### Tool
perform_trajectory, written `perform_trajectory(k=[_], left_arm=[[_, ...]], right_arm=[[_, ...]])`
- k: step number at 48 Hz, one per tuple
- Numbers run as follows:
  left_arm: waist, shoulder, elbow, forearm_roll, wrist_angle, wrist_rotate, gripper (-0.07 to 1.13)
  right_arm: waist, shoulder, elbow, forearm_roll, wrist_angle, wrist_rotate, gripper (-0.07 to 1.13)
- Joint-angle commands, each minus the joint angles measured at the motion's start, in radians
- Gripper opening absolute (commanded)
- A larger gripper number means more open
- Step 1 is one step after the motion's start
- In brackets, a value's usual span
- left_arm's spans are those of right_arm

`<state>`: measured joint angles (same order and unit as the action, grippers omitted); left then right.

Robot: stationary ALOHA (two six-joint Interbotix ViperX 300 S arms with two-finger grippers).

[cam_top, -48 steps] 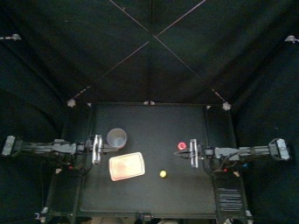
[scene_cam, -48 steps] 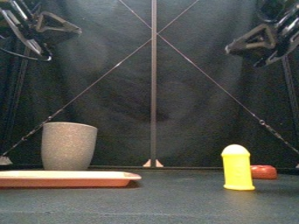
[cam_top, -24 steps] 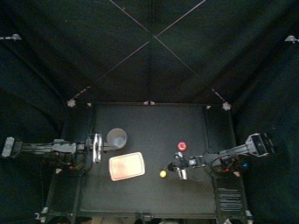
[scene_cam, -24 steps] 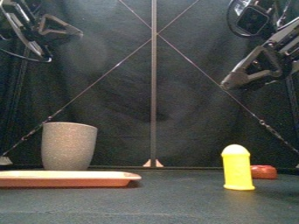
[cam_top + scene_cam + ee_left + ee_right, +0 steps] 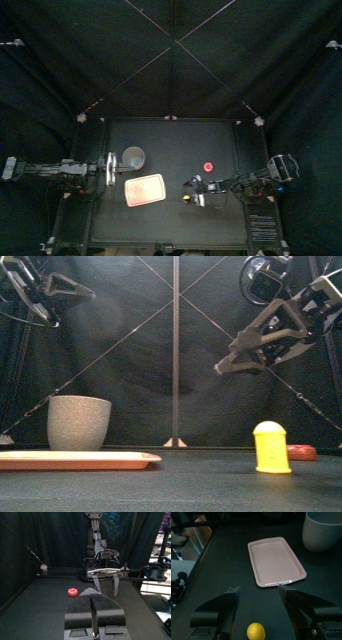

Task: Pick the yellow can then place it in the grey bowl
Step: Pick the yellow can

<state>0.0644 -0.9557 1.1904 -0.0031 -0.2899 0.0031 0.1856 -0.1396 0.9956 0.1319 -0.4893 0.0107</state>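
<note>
The yellow can (image 5: pixel 271 446) stands upright at the table's front right, also seen in the top view (image 5: pixel 187 199). The tall grey speckled cup (image 5: pixel 79 422) stands at the left, behind the tray (image 5: pixel 134 155). My right gripper (image 5: pixel 222 366) hangs open, well above the can and a little left of it. In the right wrist view the can (image 5: pixel 255 631) sits low between the open jaws (image 5: pixel 260 589). My left gripper (image 5: pixel 92 593) is shut on nothing and rests high at the left (image 5: pixel 104 170).
A flat pink tray (image 5: pixel 144 189) lies between the cup and the can. A small red toy (image 5: pixel 207 166) lies behind the can at the right, also seen in the left wrist view (image 5: pixel 72 592).
My right arm has swung forward and toward the middle, and its gripper has come down toward the yellow can. The left arm, cup, tray and toys have not moved.
</note>
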Motion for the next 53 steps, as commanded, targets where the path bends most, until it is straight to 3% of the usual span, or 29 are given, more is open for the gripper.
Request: perform_trajectory(k=[1,8,39,53], left_arm=[[0.003,0.005,-0.014,0.002,-0.008,0.002,-0.01],[0.006,0.006,-0.014,0.000,-0.008,0.000,-0.01],[0.017,0.006,-0.005,0.000,-0.008,0.000,-0.01],[0.025,0.005,-0.003,0.000,-0.008,0.000,-0.01]], right_arm=[[-0.003,0.000,0.006,0.003,0.061,-0.002,0.94],[-0.008,0.032,0.014,0.014,0.127,0.002,0.94],[0.000,0.132,-0.002,0.051,0.129,0.002,0.93],[0.002,0.146,-0.003,0.077,0.129,0.003,0.81]])
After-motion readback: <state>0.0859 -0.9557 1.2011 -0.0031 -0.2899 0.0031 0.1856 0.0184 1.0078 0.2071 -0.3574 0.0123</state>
